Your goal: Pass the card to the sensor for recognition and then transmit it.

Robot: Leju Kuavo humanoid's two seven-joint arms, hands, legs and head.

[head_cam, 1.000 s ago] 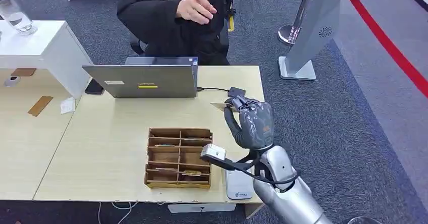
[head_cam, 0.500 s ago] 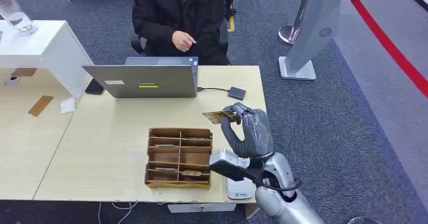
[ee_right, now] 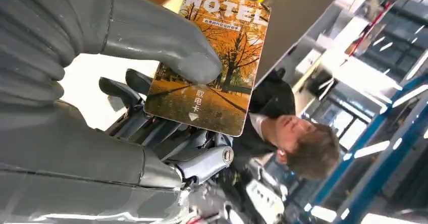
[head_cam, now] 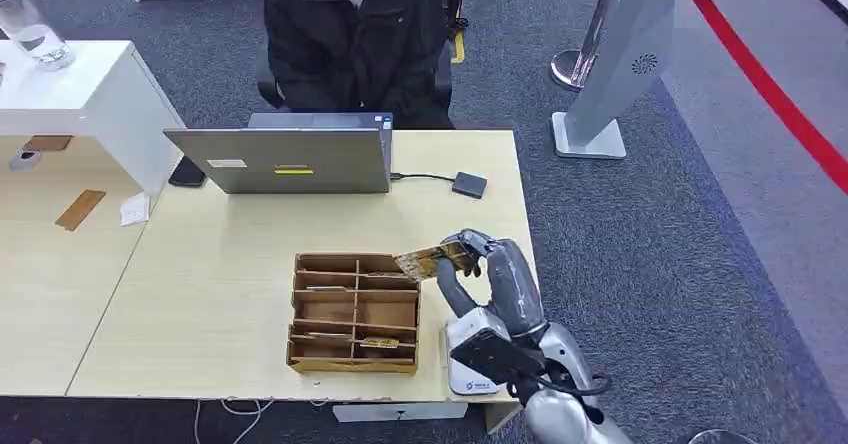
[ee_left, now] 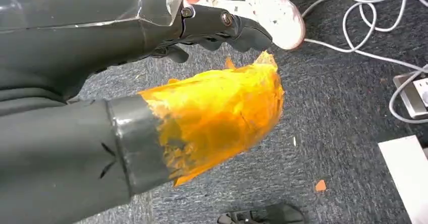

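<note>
Right hand pinches hotel card btwn thumb and fingers, held in the air above the desk's right side, just beside the wooden organizer at its far-right corner. Right wrist view: thumb presses on the card face (autumn trees, "HOTEL" print), darker fingers behind it, so grip looks firm. Left hand hangs by the floor w/ nothing in it; thumb tip wrapped in orange tape, fingers fully open. Outward: small white device on the desk edge right under the right wrist, small dark box w/ cable running to laptop well apart toward the far side, person in dark jacket seated behind laptop. Can't tell for sure which device is the sensor; the dark cabled box looks like a card reader, but the white unit is a candidate too. Step, as I judge: card in hand, mid-carry, so either scan pending or handover pending; pics alone don't settle it. Next move needs card kept flat-ish, grip unchanged, brought close over the sensor face, then reach fwd past the laptop toward the person. Risk: card slips from the pinch or clips the organizer rim.
</note>
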